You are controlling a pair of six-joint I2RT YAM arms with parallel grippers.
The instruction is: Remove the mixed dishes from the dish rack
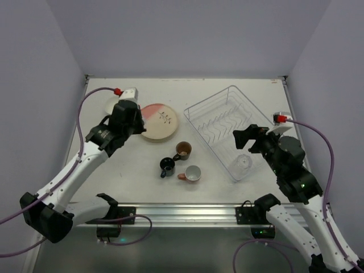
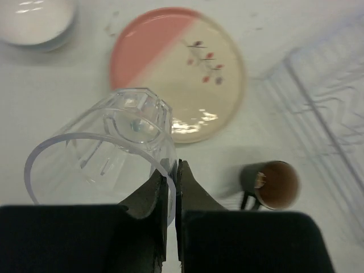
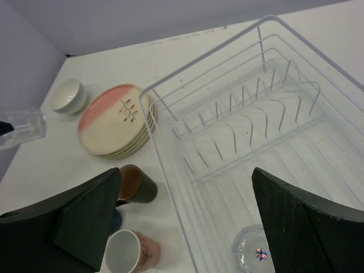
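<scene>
table (image 1: 136, 177): white | walls (image 1: 187, 34): pale lilac (three sides) | rail (image 1: 182, 211): near edge

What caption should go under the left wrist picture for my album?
Left gripper pinching a clear glass by its rim, with a pink-and-cream plate and brown cup beyond.

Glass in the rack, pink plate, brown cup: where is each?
Glass in the rack (image 3: 253, 250): right wrist view, its middle.
Pink plate (image 2: 177, 75): left wrist view, its middle.
Brown cup (image 1: 183, 149): top external view, its opening.
</scene>
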